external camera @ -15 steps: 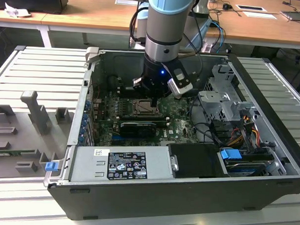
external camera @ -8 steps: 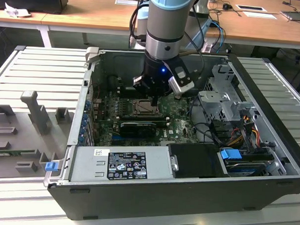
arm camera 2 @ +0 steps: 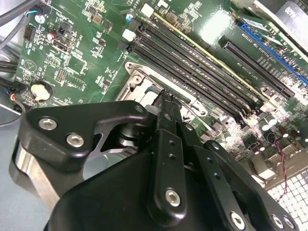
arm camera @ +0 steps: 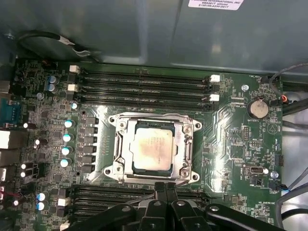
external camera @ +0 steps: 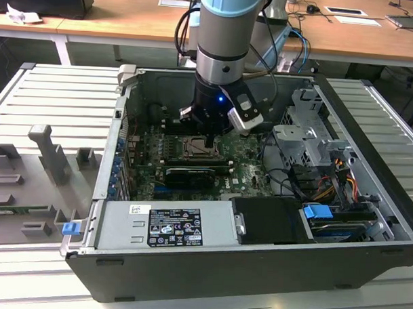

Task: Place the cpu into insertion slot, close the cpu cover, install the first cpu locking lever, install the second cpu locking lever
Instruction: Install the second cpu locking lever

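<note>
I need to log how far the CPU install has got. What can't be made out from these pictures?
- Locking levers: too thin to tell apart around the cpu cover in the exterior view.
- Insertion slot: covered by the cpu and cover.
- Gripper fingertips: the gripper's own body blocks them in the second wrist view.
- In the exterior view, the arm hides part of the socket.

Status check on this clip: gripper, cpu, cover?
Gripper shut, empty, at socket edge. Cpu seated in insertion slot. Cpu cover down over it. Nothing obstructing.

You see a green circuit board (arm camera: 231, 139), pale silver-grey chip (arm camera: 153, 150) with a brownish smudge, silver cover (arm camera: 185, 149), black memory slots (arm camera: 144, 82), black gripper (arm camera: 166, 192), blue-tipped capacitors (arm camera: 66, 138).
</note>
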Controlling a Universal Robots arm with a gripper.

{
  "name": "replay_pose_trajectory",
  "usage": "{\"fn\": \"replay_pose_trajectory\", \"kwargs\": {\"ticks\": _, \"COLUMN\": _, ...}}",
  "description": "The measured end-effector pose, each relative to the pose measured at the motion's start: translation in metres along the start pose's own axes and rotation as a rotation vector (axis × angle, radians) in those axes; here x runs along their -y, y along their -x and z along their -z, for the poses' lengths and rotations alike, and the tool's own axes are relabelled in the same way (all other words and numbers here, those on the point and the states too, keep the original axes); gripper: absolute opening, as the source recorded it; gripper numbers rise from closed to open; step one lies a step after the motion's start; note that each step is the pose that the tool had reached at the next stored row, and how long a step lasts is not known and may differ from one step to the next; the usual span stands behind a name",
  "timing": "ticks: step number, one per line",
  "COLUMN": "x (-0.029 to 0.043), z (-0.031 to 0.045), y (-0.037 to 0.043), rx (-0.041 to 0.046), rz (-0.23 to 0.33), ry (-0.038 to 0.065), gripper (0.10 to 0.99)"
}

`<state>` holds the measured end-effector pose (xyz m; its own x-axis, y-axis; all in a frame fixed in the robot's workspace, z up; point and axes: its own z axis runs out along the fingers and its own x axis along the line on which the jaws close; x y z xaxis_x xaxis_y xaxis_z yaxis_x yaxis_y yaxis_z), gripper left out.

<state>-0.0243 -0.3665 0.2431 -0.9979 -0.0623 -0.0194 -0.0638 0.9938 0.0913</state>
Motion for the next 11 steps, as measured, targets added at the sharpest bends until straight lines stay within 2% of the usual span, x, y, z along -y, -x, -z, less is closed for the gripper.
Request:
{"fn": "replay_pose_trajectory", "kwargs": {"ticks": 6, "x": -0.0001, "z": -0.0014, "y": -0.0036, "rx": 0.0001, "rz": 0.0, "ry": 0.0, "gripper": 0.106}}
{"fn": "replay_pose_trajectory", "kwargs": {"ticks": 9, "x": -0.0007, "z": -0.0018, "y": -0.0144, "rx": 0.0001, "rz": 0.0, "ry": 0.0, "gripper": 0.106}}
{"fn": "replay_pose_trajectory", "kwargs": {"ticks": 11, "x": -0.0008, "z": -0.0023, "y": -0.018, "rx": 0.0, "rz": 0.0, "ry": 0.0, "gripper": 0.106}}
